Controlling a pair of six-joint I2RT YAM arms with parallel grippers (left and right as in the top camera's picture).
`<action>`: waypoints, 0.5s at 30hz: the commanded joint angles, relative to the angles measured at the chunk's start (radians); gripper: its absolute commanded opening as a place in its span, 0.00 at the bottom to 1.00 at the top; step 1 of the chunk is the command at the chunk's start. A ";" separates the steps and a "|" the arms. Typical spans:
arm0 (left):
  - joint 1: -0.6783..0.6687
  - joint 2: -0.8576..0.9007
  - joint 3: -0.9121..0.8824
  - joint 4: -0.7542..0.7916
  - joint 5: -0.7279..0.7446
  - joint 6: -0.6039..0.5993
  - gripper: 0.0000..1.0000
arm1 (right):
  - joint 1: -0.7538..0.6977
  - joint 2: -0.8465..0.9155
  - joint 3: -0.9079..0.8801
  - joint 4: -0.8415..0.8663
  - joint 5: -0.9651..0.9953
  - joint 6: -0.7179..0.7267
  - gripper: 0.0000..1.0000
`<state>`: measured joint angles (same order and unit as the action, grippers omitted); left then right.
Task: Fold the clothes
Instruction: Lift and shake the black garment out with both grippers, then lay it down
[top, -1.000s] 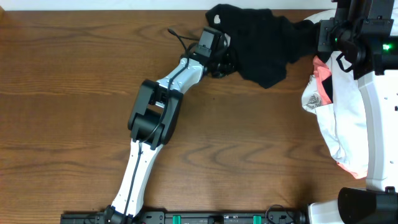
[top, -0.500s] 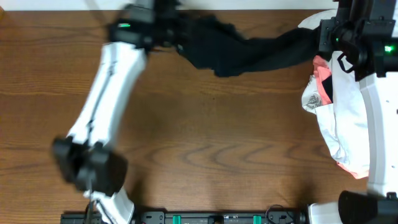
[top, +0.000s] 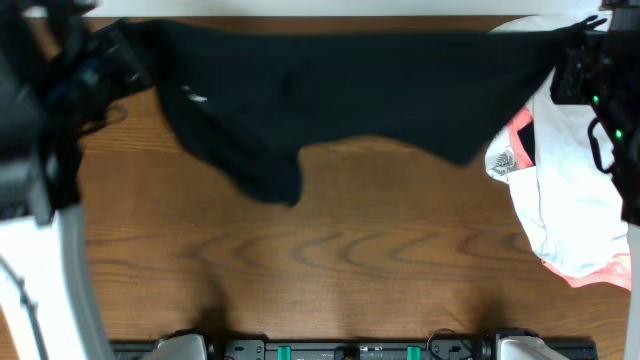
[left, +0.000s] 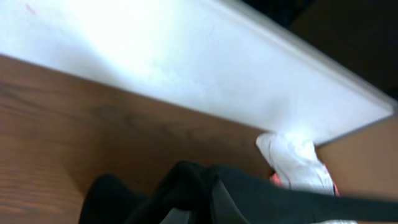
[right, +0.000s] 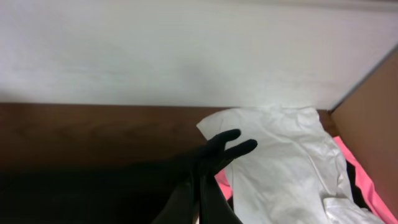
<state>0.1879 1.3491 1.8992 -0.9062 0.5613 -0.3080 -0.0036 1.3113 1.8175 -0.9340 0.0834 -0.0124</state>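
So the left gripper (top: 118, 58) and right gripper (top: 565, 55) each clamp an end of the black garment (top: 350, 90), holding it stretched wide, prob to lay it flat.

Your widest open stretch is the bare wood of the table (top: 340, 270), front and centre: nothing lies there from the near edge up to the cloth's lower hem. The black garment (top: 340, 95) spans nearly the whole far side, dipping lowest left of centre, so any move toward the back meets it. On the right, the white garment (top: 560, 190) and the coral-pink garment (top: 585, 273) fill the table's edge, with the right arm (top: 605, 90) over them. The left arm (top: 65, 260) blocks the left side. The white wall (left: 186, 56) closes the back.
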 joint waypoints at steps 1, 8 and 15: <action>0.037 -0.081 0.014 -0.004 -0.005 0.027 0.06 | -0.011 -0.045 0.016 0.004 0.022 -0.011 0.01; 0.048 -0.167 0.014 -0.007 -0.005 0.027 0.06 | -0.011 -0.090 0.016 0.005 0.021 -0.011 0.01; 0.048 -0.165 0.014 -0.027 0.006 0.026 0.06 | -0.011 -0.090 0.016 -0.016 0.021 -0.011 0.01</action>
<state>0.2268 1.1812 1.8992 -0.9394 0.5690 -0.3046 -0.0036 1.2232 1.8183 -0.9520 0.0807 -0.0124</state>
